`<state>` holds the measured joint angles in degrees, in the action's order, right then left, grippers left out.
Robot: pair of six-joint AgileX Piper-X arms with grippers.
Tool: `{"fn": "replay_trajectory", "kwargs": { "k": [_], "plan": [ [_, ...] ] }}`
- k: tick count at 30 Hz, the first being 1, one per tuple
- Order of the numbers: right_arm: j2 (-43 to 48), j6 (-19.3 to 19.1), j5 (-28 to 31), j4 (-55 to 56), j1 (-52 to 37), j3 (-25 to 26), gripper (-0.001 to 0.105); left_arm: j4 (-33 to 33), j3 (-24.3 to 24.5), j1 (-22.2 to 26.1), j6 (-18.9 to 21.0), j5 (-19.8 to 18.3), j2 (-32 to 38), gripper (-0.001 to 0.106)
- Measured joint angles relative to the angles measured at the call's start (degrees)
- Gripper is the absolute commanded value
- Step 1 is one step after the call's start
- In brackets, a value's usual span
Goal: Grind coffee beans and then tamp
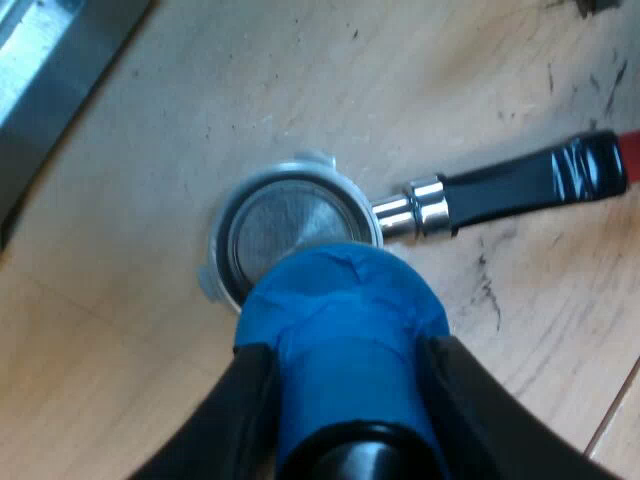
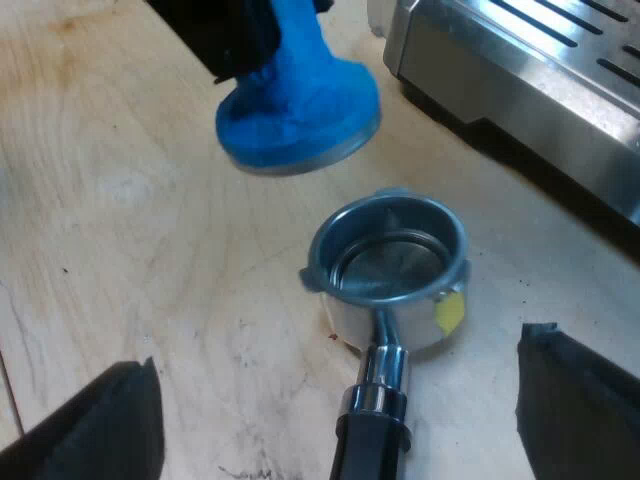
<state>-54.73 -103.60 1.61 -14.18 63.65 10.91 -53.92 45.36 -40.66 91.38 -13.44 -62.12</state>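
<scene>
Two wrist cameras, both close above the bench (image 1: pixel 120 340) and aimed down at the metal holder (image 1: pixel 290 238).
The left wrist view looks almost straight down past the blue tamper (image 1: pixel 340 290) in the left gripper (image 1: pixel 345 350), very near the holder's basket. The right wrist view sits a little farther off at the holder's handle end, looking down at a slant toward the espresso machine (image 2: pixel 520 90). Both views share the holder, the tamper and the bench around them.
</scene>
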Motion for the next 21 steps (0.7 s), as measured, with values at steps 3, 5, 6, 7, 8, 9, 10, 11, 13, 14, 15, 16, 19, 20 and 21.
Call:
{"fn": "replay_trajectory", "kwargs": {
  "k": [3, 5, 6, 7, 8, 9, 10, 11, 13, 14, 15, 16, 19, 20, 21],
  "plan": [
    [0.00, 0.00, 0.00, 0.00, 0.00, 0.00, 0.072, 0.00, 1.57, 0.00, 0.00, 0.00, -1.81, 0.000],
    [0.00, 0.00, 0.00, 0.00, 0.00, 0.00, 0.072, 0.00, 2.88, 0.00, 0.00, 0.00, -3.49, 0.000],
    [0.00, 0.15, 0.00, 0.00, 0.00, 0.00, 0.072, 0.00, 3.45, 0.00, 0.00, 0.00, -4.36, 0.000],
    [0.00, 0.19, 0.00, 0.00, 0.00, 0.00, 0.072, 0.00, 3.63, 0.00, 0.00, 0.00, -4.57, 0.000],
    [0.00, 0.16, 0.00, 0.00, 0.00, 0.00, 0.072, 0.00, 3.68, 0.00, 0.00, 0.00, -5.08, 0.000],
    [0.00, 0.16, 0.00, 0.00, 0.00, 0.00, 0.072, -0.34, 3.66, 0.00, 0.00, 0.00, -5.33, 0.000],
    [0.00, 0.16, 0.00, 0.00, 0.00, 0.00, 0.072, -0.64, 3.66, 0.00, 0.00, 0.00, -5.37, 0.000],
    [0.00, 0.16, 0.00, 0.00, 0.00, 0.00, 0.072, -1.15, 3.66, 0.00, 0.00, 0.00, -5.36, 0.000],
    [0.00, 0.16, 0.00, 0.00, 0.00, 0.00, 0.072, -1.30, 3.66, 0.00, -0.32, 0.00, -5.36, 0.000],
    [0.00, 0.16, 0.00, 0.00, 0.00, 0.00, 0.072, -1.33, 3.66, 0.00, -0.61, 0.18, -5.36, 0.000],
    [0.00, 0.16, 0.00, 0.00, 0.00, 0.00, 0.072, -1.33, 3.66, 0.00, -0.61, 0.22, -5.36, 0.000],
    [0.00, 0.16, 0.00, 0.00, 0.00, 0.00, 0.072, -1.33, 3.66, 0.00, -1.00, 0.24, -5.36, 0.000],
    [0.00, 0.16, 0.00, 0.00, 0.00, 0.00, 0.072, -1.33, 3.66, 0.00, -1.24, 0.77, -5.36, 0.000],
    [0.00, 0.16, 0.00, 0.00, 0.00, 0.00, 0.072, -1.33, 3.66, 0.00, -1.24, 2.24, -5.36, 0.000],
    [0.00, 0.16, 0.00, 0.00, 0.00, 0.00, 0.072, -1.33, 3.66, 0.00, -1.24, 3.22, -5.36, 0.000]
  ]
}}
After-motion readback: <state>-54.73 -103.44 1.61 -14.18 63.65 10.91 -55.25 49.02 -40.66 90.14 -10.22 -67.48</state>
